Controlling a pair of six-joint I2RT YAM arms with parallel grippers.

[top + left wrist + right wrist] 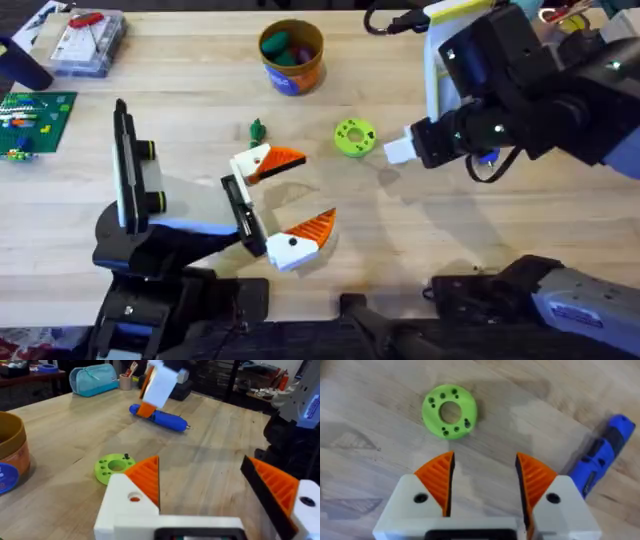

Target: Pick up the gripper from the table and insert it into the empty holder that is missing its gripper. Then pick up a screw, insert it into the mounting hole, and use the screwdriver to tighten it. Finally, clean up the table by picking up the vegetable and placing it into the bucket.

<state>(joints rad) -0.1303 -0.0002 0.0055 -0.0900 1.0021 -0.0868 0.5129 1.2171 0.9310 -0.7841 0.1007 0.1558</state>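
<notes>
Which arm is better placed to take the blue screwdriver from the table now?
Probably the right. Its open pincer hangs just beside the screwdriver, near the green disc. The left pincer is farther off.

Table (200, 110): light wood planks, grain running left-right. Lime-green disc with holes (354, 137) lies flat near centre. Clear plastic parts box (88, 42) at far left corner, red item inside. Green board (32, 122) at left edge, just nearer than the box. Teal pouch (93, 380) at the table's edge, seen from left wrist.
</notes>
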